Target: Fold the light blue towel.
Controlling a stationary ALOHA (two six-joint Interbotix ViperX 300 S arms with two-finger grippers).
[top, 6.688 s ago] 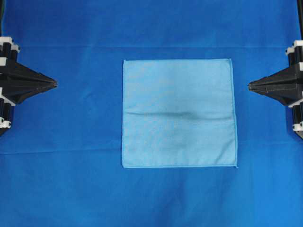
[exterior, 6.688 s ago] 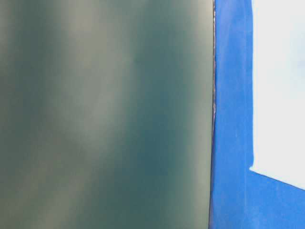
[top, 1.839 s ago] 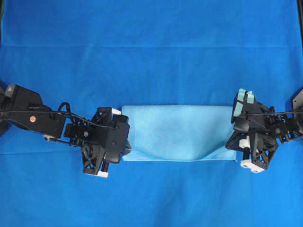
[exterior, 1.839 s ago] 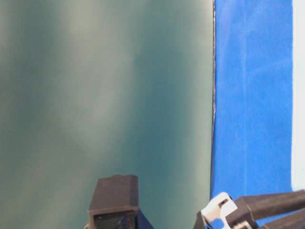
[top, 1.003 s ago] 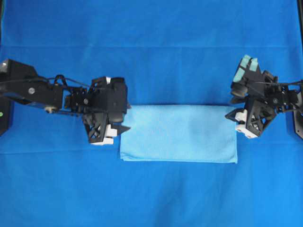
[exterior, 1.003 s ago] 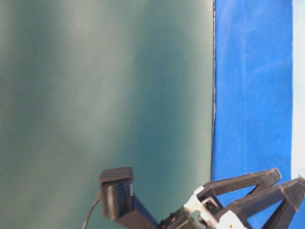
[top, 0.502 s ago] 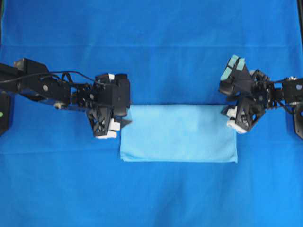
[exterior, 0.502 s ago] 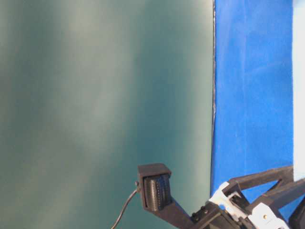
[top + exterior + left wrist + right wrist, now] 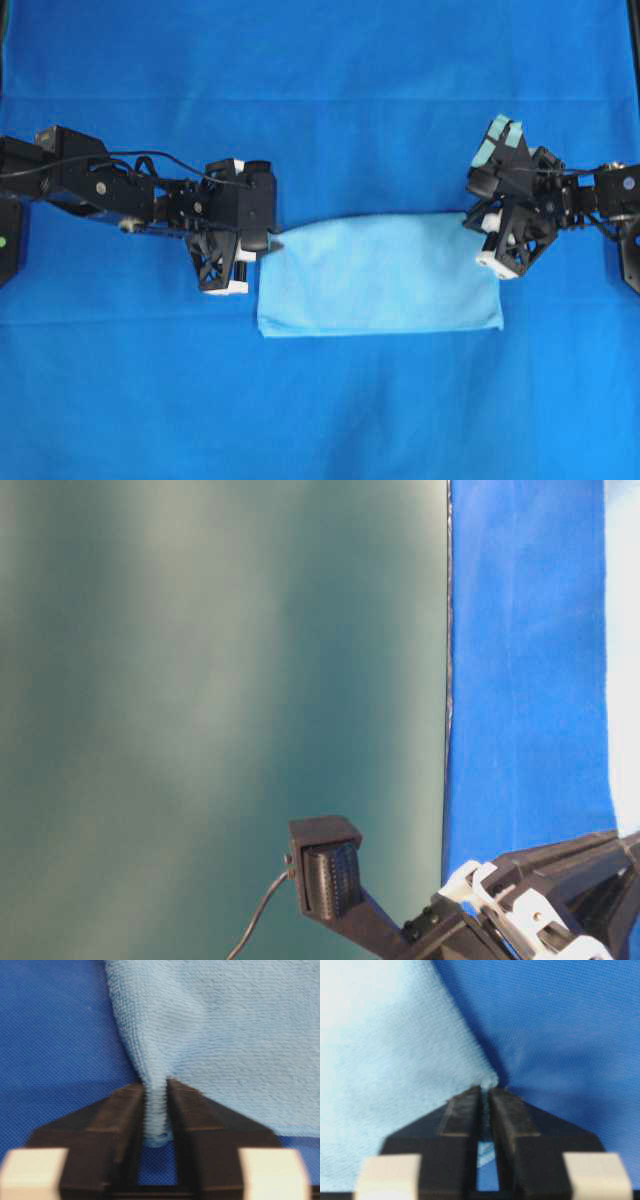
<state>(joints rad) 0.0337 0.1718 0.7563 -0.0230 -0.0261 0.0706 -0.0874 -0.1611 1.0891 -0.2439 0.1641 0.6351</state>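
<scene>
Overhead view, centre: the towel [image 9: 380, 275] lies on the counter [image 9: 320, 90] as a wide band, already doubled once. Your left tool [image 9: 268, 243] is clamped on the band's upper left corner; the left wrist view shows a pinch of cloth squeezed between its jaws. Your right tool [image 9: 480, 232] is clamped on the upper right corner, jaws nearly touching with the hem between them. You hold both upper corners with the edge slack between them, which probably sets up the second fold toward the lower edge.
</scene>
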